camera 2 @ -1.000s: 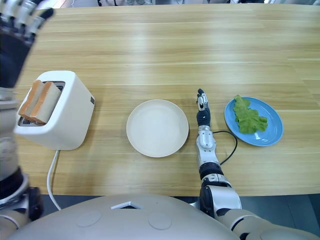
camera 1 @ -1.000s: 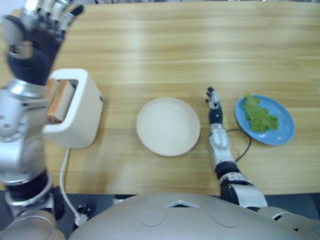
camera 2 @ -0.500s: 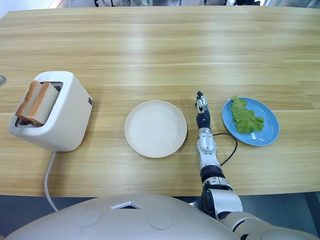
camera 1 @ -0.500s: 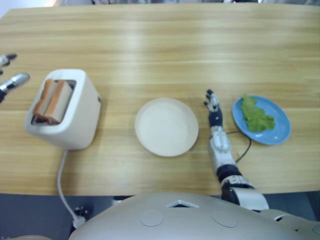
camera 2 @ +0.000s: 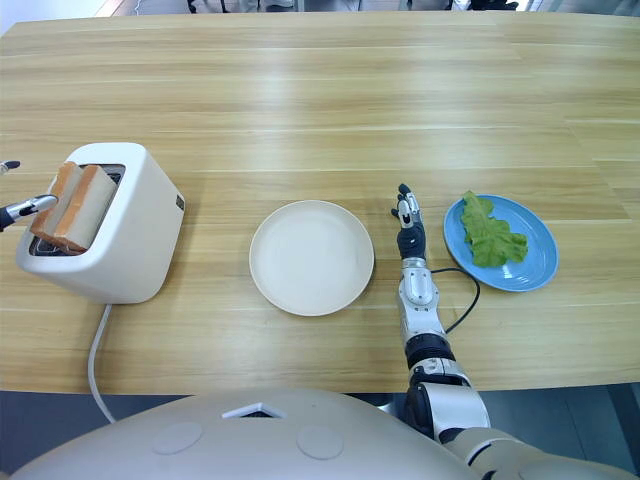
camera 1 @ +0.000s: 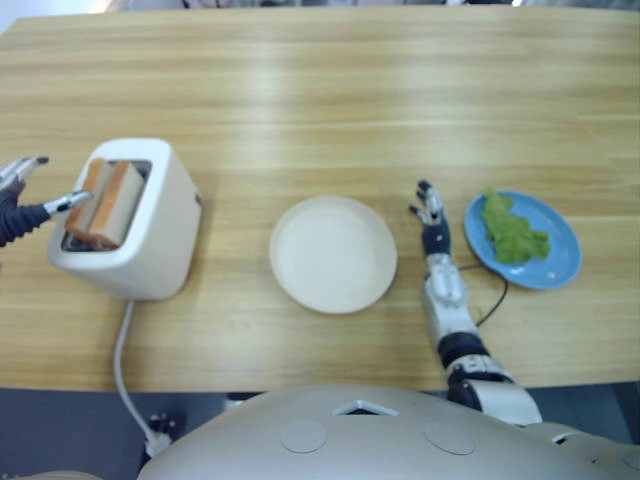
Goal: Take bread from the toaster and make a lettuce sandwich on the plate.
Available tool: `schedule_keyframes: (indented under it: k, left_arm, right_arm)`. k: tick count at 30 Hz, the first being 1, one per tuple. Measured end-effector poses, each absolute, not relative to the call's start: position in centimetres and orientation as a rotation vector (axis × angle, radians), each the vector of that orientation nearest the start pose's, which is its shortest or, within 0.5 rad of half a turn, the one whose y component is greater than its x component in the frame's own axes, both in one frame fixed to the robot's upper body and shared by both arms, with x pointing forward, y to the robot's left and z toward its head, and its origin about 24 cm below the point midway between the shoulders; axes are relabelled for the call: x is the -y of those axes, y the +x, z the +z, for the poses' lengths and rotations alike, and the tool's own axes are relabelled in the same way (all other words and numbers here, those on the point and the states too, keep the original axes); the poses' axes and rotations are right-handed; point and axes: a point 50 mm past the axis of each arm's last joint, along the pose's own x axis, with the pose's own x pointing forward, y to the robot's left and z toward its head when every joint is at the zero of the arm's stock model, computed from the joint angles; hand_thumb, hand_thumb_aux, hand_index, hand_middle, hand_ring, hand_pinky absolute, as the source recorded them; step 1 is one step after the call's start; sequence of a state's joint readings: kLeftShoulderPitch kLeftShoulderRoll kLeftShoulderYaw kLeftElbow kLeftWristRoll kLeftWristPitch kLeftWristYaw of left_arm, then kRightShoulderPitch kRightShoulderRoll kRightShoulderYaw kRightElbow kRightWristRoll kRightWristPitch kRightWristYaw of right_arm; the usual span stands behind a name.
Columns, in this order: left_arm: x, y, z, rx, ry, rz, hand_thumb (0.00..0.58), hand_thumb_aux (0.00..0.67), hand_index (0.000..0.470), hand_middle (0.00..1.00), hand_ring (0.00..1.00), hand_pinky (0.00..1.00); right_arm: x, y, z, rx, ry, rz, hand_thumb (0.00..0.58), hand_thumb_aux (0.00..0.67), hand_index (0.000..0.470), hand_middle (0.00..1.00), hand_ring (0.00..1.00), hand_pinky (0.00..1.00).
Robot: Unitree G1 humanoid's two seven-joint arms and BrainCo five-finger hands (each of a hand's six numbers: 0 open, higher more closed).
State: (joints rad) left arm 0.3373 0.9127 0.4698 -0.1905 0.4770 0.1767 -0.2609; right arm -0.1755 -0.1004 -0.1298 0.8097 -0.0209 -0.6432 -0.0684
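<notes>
Pale wooden table. White box-shaped toaster is sitting at the left, two browned bread slices standing upright in its slot, its white cord trailing toward the near edge. Left hand is poking in from the left edge, one fingertip just beside the outer slice. Round cream plate is sitting at centre. Right hand is hovering level above the table, fingers straight, between the cream plate and a round blue plate bearing a green lettuce leaf.
</notes>
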Motion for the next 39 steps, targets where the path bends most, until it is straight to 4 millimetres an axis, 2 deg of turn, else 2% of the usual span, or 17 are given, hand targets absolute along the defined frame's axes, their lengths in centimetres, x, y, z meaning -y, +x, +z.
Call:
schedule_keyframes:
  k: [8, 15, 24, 27, 39]
  left_arm:
    - [-35.8, 19.0, 14.4, -0.366, 1.388, 0.169, 0.0, 0.0, 0.0, 0.0, 0.0, 0.0]
    - [-35.8, 18.7, 14.3, -0.386, 1.424, 0.165, 0.0, 0.0, 0.0, 0.0, 0.0, 0.0]
    - [-33.7, 17.9, 16.4, -0.338, 1.525, 0.142, 0.0, 0.0, 0.0, 0.0, 0.0, 0.0]
    - [-33.1, 17.7, 16.5, -0.344, 1.552, 0.113, 0.0, 0.0, 0.0, 0.0, 0.0, 0.0]
    - [-33.9, 17.5, 15.7, -0.412, 1.586, 0.11, 0.0, 0.0, 0.0, 0.0, 0.0, 0.0]
  right_arm:
    - [19.7, 25.2, -2.9, 0.007, -0.098, -0.155, 0.0, 0.0, 0.0, 0.0, 0.0, 0.0]
    - [20.0, 25.0, -2.8, 0.004, -0.093, -0.163, 0.0, 0.0, 0.0, 0.0, 0.0, 0.0]
    - [20.3, 24.7, -3.0, -0.003, -0.086, -0.176, 0.0, 0.0, 0.0, 0.0, 0.0, 0.0]
    - [20.4, 24.6, -3.0, -0.004, -0.086, -0.181, 0.0, 0.0, 0.0, 0.0, 0.0, 0.0]
    - [21.6, 24.2, -3.0, -0.01, -0.09, -0.213, 0.0, 0.0, 0.0, 0.0, 0.0, 0.0]
